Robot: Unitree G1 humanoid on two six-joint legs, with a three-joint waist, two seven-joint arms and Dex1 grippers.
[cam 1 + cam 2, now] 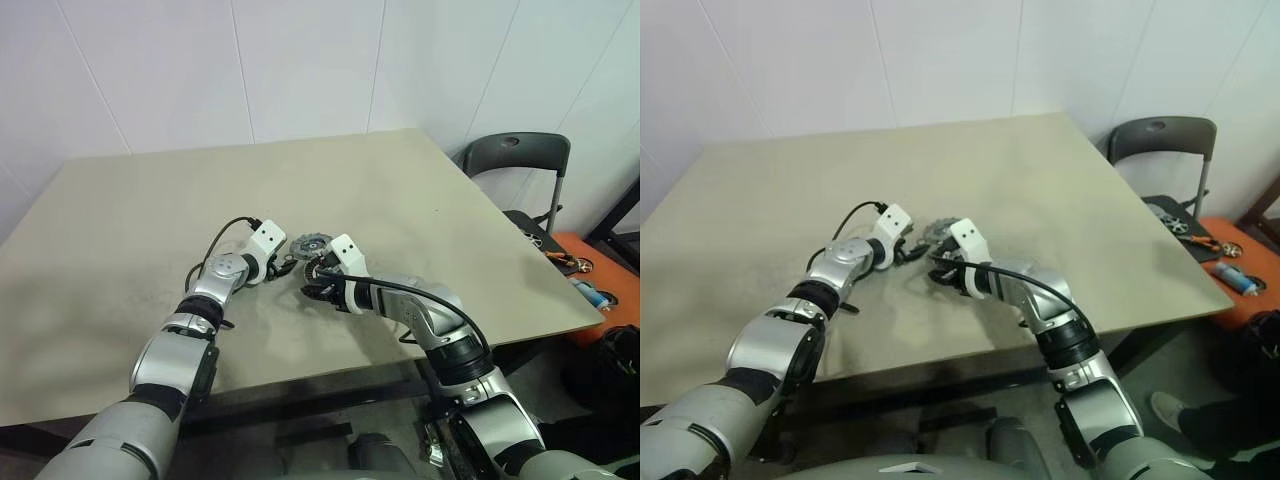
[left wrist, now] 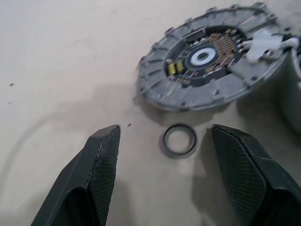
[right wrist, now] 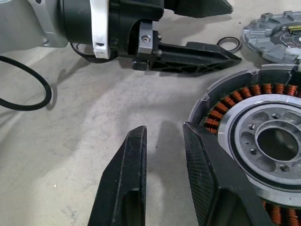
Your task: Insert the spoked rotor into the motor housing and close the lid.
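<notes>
Desk [image 1: 420, 200]: broad and square-cornered, with a matt beige top, faintly mottled and scuffed, dotted with a few dark specks.
Room: plain white panelled walls behind the desk; a dark grey plastic chair [image 1: 515, 160] stands at the desk's right side, and beside it an orange surface [image 1: 590, 275] carries small tools.
Motor housing [image 3: 256, 141]: round, shallow, grey metal cup lying flat on the desk; a ring of copper-coloured windings runs inside its rim around a smooth silver centre bearing with small bolt holes.
Lid [image 2: 211, 54]: flat grey metal disc with a notched rim, a dark inner ring with copper-toned tracks and a white centre; it lies on the desk just beside the housing, on the far side from the robot.
Small ring [image 2: 179, 140]: thin, plain, dark O-ring, flat on the desk just in front of the lid.
Left gripper [image 2: 164, 141]: black textured jaws spread wide, hovering low with the small ring between their tips, nothing gripped.
Right gripper [image 3: 164, 136]: black ribbed jaws with a narrow gap between them, holding nothing; one jaw is close against the housing's outer rim.
Cable [image 3: 28, 89]: black loop running from the left wrist back to the left arm.
</notes>
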